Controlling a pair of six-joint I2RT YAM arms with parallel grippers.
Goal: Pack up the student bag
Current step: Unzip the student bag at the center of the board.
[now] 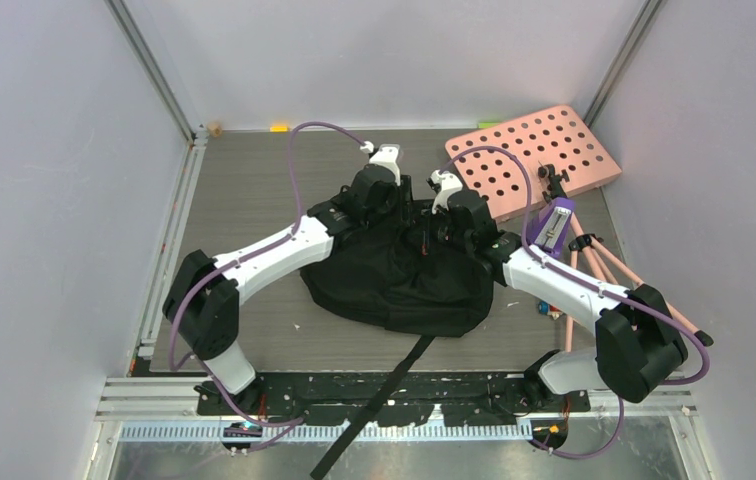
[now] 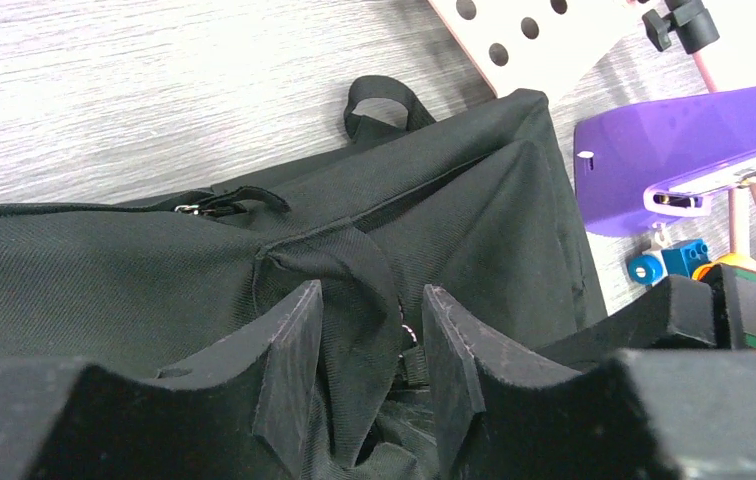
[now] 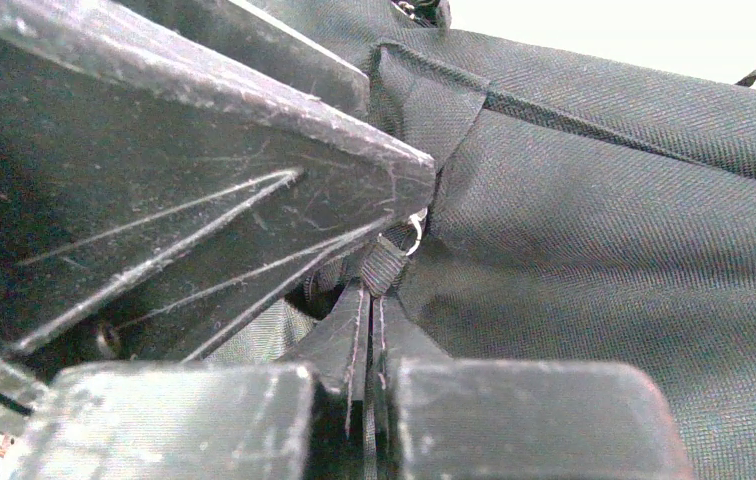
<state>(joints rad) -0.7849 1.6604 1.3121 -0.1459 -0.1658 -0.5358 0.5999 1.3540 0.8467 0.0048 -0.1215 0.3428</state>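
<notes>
- Left arm: rises from its base at the near left, bends at the elbow and reaches inward, so the wrist hangs over the far edge of the student bag.
- Right arm: mirrors it from the near right. The two wrists sit just beside each other above the same edge of the bag.
- Left gripper: jaws apart, straddling a raised fold of black fabric. The fold stands in the gap, and no pinch on it can be seen.
- Right gripper: jaws pressed together on a thin pull tab of the bag, which carries a small metal ring.
- Student bag: lies slumped in the middle of the grey table. Its carry loop points to the far side, and one long strap trails over the near edge between the arm bases.
- Surroundings: a pink board with round holes lies at the far right, and a purple stapler sits just beside the bag. A tripod with pink legs is partly covered by the right arm.
- Hard to make out: from above, both sets of fingertips are hidden under the wrists. The wrist view shows a small blue toy cut off behind the stapler. The large dark wedge filling the left of the right wrist view cannot be identified with certainty.
</notes>
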